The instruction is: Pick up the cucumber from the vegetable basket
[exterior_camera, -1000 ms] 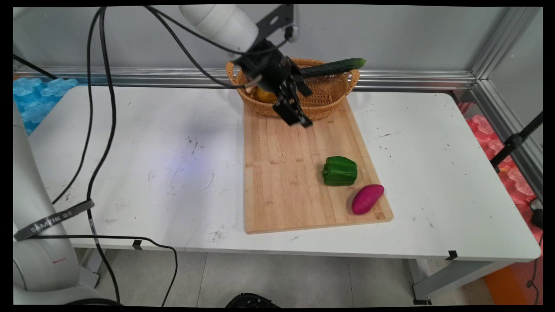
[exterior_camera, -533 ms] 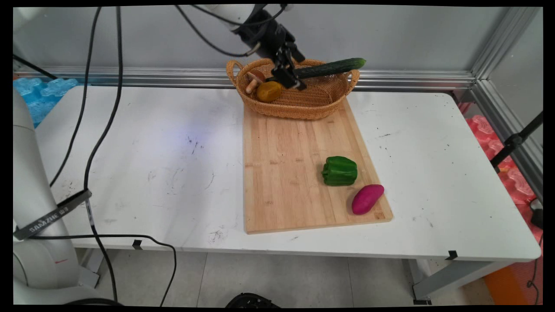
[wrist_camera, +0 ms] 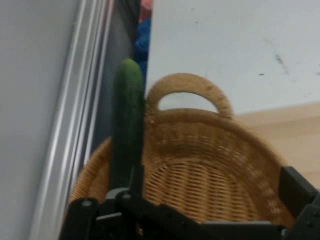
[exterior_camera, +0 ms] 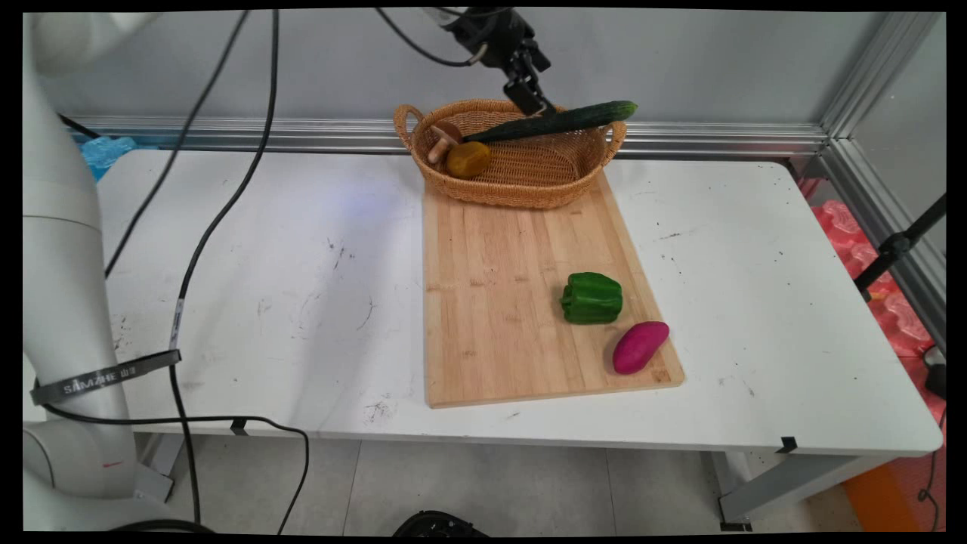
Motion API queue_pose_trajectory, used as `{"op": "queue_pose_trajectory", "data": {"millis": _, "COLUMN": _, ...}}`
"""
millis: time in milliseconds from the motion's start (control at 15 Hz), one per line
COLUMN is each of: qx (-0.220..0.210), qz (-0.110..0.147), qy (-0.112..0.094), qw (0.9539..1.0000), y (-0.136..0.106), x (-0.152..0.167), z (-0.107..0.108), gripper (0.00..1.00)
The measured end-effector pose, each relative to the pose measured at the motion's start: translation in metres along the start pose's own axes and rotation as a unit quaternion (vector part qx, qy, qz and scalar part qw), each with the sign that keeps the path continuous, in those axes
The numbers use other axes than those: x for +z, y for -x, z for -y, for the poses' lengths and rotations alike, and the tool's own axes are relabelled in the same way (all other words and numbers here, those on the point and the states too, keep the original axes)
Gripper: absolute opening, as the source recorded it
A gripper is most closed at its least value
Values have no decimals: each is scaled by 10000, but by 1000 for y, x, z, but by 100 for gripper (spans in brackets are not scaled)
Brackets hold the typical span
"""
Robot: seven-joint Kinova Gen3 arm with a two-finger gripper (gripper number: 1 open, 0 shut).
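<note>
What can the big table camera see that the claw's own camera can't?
Only the main view shows the green pepper, the purple sweet potato, the yellow fruit and the mushroom in the basket. Only the hand view shows the basket's handle up close from above. Both show the wicker basket, the cucumber, the wooden board and the claw.

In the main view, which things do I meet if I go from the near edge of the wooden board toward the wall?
Purple sweet potato → green pepper → wicker basket at the board's far end, with the cucumber lying across its rim.
</note>
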Motion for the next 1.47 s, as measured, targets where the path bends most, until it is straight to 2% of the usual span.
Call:
{"op": "queue_pose_trajectory", "data": {"millis": 467, "qx": 154, "qz": 122, "qy": -214, "qw": 9996, "y": 0, "x": 44, "z": 41, "gripper": 100}}
{"op": "queue_pose_trajectory", "data": {"millis": 933, "qx": 293, "qz": 309, "qy": -365, "qw": 9984, "y": 16, "x": 81, "z": 73, "gripper": 100}}
{"op": "queue_pose_trajectory", "data": {"millis": 1467, "qx": 301, "qz": 463, "qy": -343, "qw": 9979, "y": 38, "x": 106, "z": 84, "gripper": 100}}
